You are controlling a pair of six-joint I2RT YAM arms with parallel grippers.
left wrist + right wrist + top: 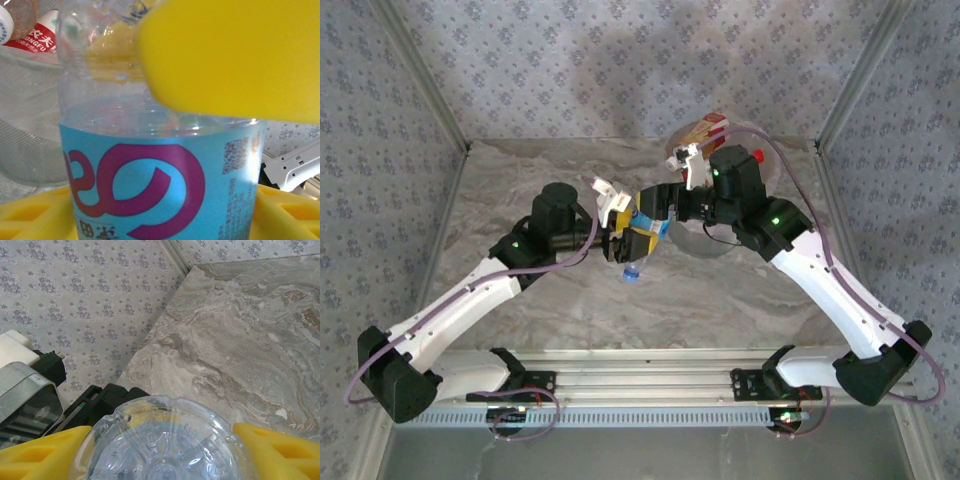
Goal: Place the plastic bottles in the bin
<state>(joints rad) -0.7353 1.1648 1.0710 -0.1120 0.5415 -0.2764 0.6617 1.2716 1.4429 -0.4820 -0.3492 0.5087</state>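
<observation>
**One bottle between two grippers**

From above, we are seeing one blue-capped bottle (633, 268) just beside the bin (30, 150), which is holding two more: an orange-labelled bottle (702, 130) and a red cap (757, 157). The left wrist view is showing a blue label with a purple swirl, and "ONGFU" on a red label (42, 36). The right gripper (165, 450) is clamping the base. The left gripper (160, 215) is flanking the label, and we cannot tell whether it is gripping.

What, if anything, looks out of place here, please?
The clear plastic bottle with a blue label sits between the yellow fingers of both the left gripper and the right gripper at once, mid-table; nothing looks spilled or damaged.
</observation>
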